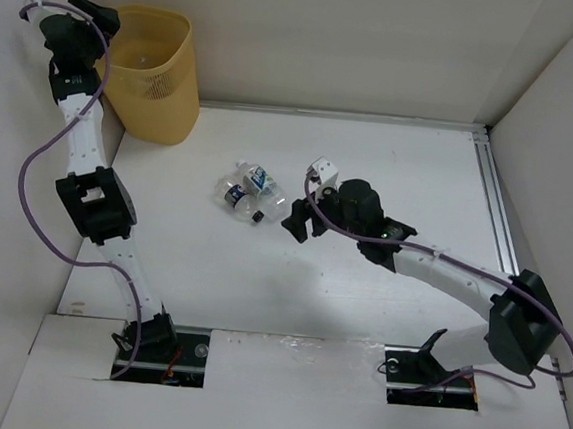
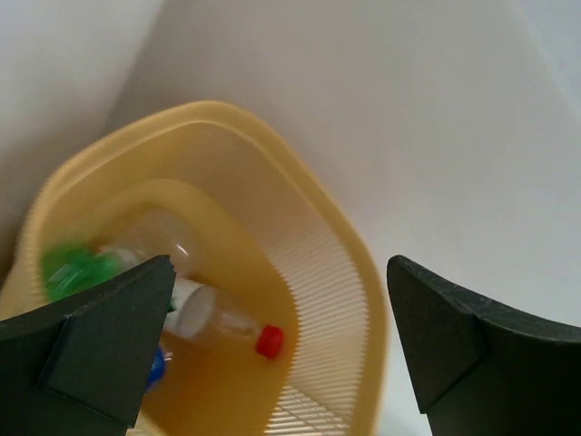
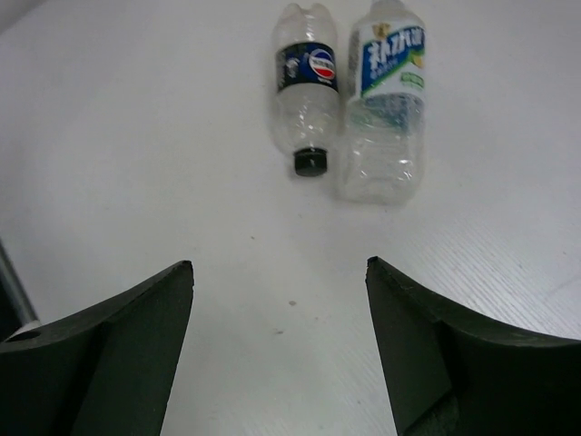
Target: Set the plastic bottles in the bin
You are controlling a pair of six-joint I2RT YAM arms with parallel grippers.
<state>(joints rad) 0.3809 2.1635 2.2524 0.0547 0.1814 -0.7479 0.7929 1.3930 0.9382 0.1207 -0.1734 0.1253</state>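
The yellow-orange bin [image 1: 158,73] stands at the far left corner. My left gripper [image 1: 101,20] hangs open and empty over its rim. In the left wrist view the bin [image 2: 336,272] holds several bottles: a clear one with a red cap [image 2: 227,325], a green one [image 2: 77,271] and a blue cap [image 2: 156,365]. Two clear bottles lie side by side mid-table: a black-capped dark-labelled bottle [image 1: 244,203] [image 3: 306,86] and a blue-and-white-labelled bottle [image 1: 257,178] [image 3: 386,100]. My right gripper [image 1: 296,215] [image 3: 279,265] is open and empty, just right of them.
White walls enclose the table on the left, back and right. A metal rail [image 1: 498,208] runs along the right side. A purple cable [image 1: 39,178] loops off the left arm.
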